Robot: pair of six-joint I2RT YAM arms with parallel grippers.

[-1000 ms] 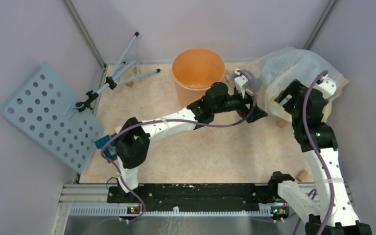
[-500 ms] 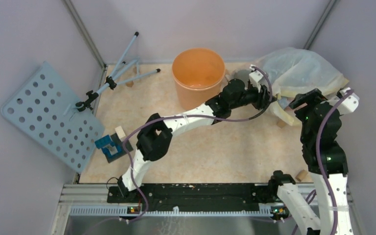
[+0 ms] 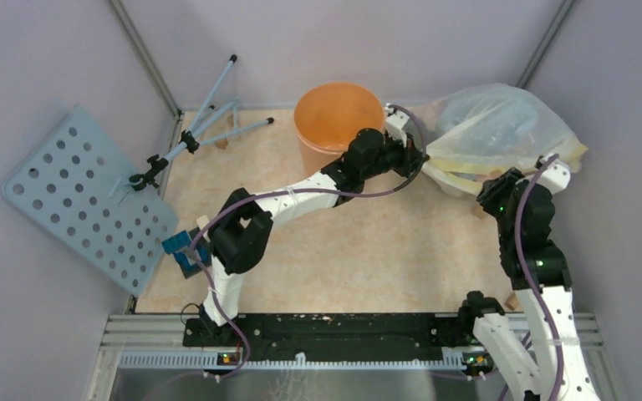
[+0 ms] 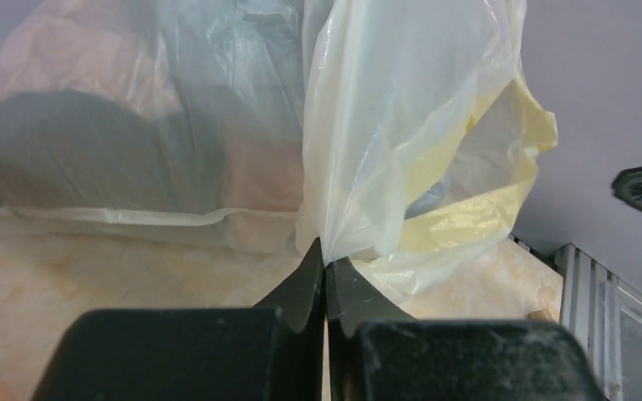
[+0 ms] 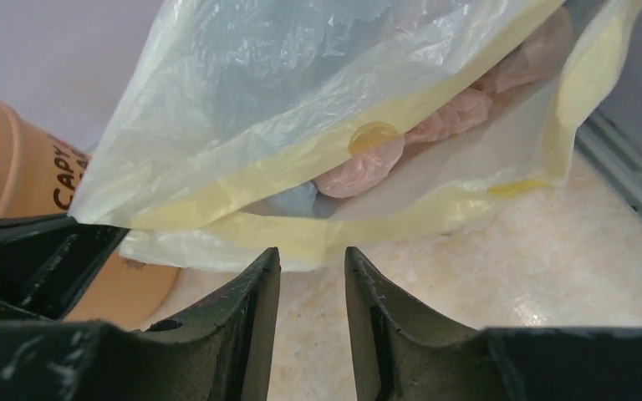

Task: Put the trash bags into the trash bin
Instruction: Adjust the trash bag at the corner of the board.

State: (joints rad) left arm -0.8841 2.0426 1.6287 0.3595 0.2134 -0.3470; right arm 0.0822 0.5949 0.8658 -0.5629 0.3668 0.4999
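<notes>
while left gripper (image 4: 325, 255) pinches yellow-edged bag (image 4: 401, 125), right gripper (image 5: 311, 257) gapes, seemingly empty.

1 orange bin (image 3: 338, 117), 1 clear yellow-edged bag (image 3: 493, 134), 1 perf. panel (image 3: 75, 192), 1 tripod (image 3: 205, 125), 1 blue block (image 3: 180, 251), 2 tools: L tool (image 4: 326, 267), R tool (image 5: 311, 267).

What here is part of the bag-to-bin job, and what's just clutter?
Job: orange trash bin; grey-blue trash bags inside the clear yellow-edged bag, which the left gripper pinches.
Clutter: perforated panel; tripod stand; blue block; small wooden blocks.
</notes>
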